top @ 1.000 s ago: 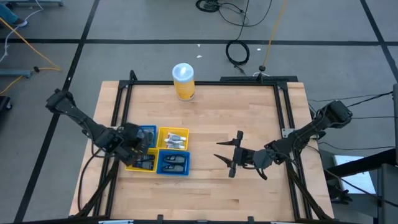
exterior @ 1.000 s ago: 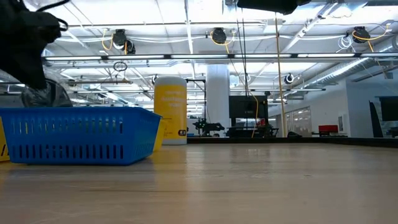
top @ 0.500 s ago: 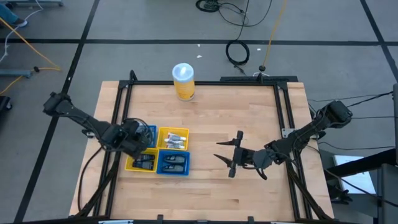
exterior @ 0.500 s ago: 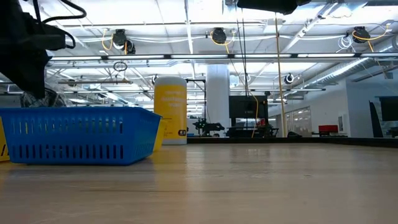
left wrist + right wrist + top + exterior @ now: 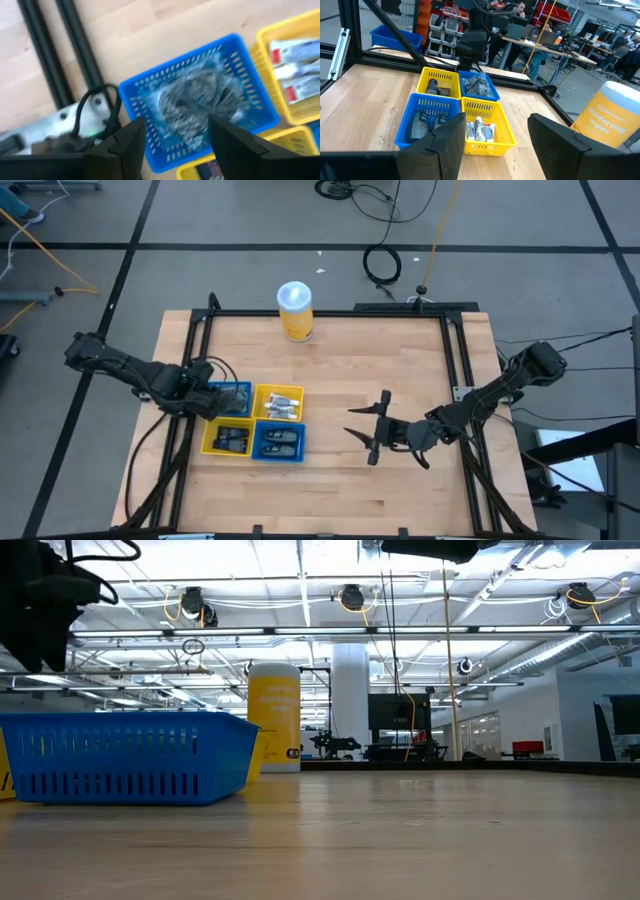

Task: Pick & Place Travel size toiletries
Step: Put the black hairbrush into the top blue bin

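Four small trays stand in a square at the table's left. The far-left blue tray (image 5: 150,95) holds a dark toiletry in a clear shiny wrapper (image 5: 195,100), also seen in the right wrist view (image 5: 477,85). The far-right yellow tray (image 5: 278,402) holds pale tubes (image 5: 295,65). The near yellow tray (image 5: 227,440) and near blue tray (image 5: 279,442) hold dark pieces. My left gripper (image 5: 177,122) hangs open above the far-left blue tray's left side, touching nothing. My right gripper (image 5: 360,427) waits open at mid-right, level, facing the trays.
A tall yellow canister with a white lid (image 5: 295,311) stands at the far edge's middle. A black frame (image 5: 330,311) runs around the tabletop, and its left rails (image 5: 75,45) lie close beside the blue tray. Bare wood lies between the trays and my right gripper.
My left gripper has let go of the wrapped toiletry, which has sunk from above the rim into the far-left blue tray. The gripper has then risen and drawn back toward the table's left edge, tipping more steeply downward.
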### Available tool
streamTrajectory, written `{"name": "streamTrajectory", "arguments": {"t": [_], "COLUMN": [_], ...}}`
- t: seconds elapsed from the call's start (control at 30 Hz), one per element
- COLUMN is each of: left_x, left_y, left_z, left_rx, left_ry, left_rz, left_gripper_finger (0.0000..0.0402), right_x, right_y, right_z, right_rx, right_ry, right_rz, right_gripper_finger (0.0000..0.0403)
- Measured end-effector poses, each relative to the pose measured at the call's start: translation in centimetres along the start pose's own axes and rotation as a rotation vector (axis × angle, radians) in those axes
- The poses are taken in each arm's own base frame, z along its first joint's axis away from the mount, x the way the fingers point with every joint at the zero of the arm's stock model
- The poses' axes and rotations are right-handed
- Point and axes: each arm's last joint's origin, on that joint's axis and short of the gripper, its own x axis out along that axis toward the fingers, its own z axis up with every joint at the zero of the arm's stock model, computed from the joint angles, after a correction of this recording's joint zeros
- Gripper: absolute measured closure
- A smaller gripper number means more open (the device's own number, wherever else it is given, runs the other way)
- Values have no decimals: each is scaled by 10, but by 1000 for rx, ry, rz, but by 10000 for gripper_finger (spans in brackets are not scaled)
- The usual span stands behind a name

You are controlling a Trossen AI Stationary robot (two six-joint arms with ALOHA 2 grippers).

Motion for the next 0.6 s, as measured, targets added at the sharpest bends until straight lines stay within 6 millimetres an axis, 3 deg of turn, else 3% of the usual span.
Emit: {"name": "streamTrajectory", "arguments": {"t": [0.1, 0.23, 0.4, 0.47, 0.6], "left_x": [2, 19, 43, 47, 59], "left_y": [-3, -17, -25, -29, -35], "left_z": [1, -5, -4, -2, 5], "left_rx": [17, 60, 52, 32, 15], "left_ry": [-35, -35, -27, -24, 0], "left_rz": [-36, -123, -33, -8, 87], "left_gripper_finger": [221, 284, 380, 394, 380], "right_x": [0, 0, 0, 0, 1], "right_y": [0, 0, 0, 0, -1], "right_z": [0, 0, 0, 0, 0], "right_rx": [0, 0, 0, 4, 6], "right_ry": [0, 0, 0, -4, -4], "right_rz": [0, 0, 0, -1, -6], "right_gripper_finger": [197, 197, 199, 198, 198]}}
